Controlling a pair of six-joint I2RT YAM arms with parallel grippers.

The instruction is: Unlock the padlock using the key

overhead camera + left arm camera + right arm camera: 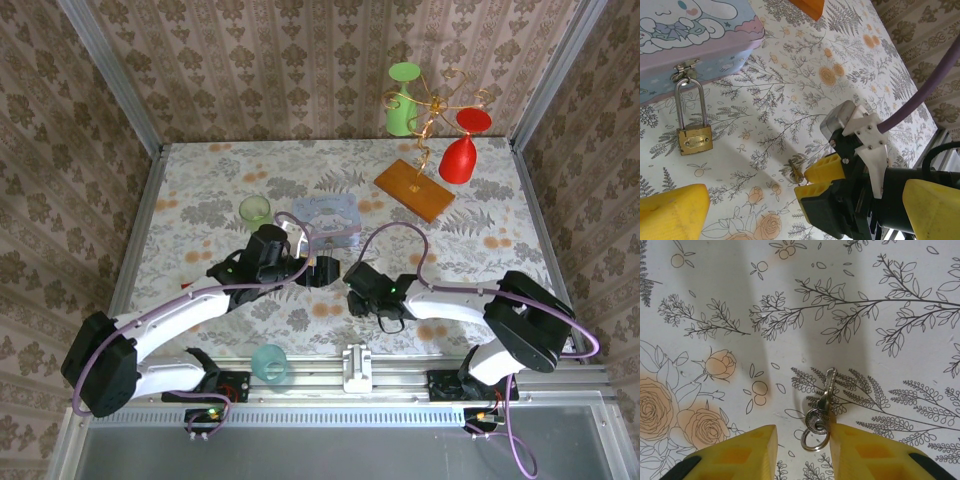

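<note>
yellow right tool (802,436) astride thin ringed key (823,402), long-shackled brass padlock (695,141)

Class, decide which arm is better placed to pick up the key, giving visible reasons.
Right. The right hand, open, sits over the key on the table, a finger at each side. The left hand is nearer the padlock.

Small brass padlock (694,140): flat on the floral-patterned surface (790,75), just before the pale blue tin box (700,45), shackle through the box's latch. Small metal key (822,405) on a ring: on the surface, right of the padlock and apart from it, between the spread fingers of the right end effector (802,450).
</note>
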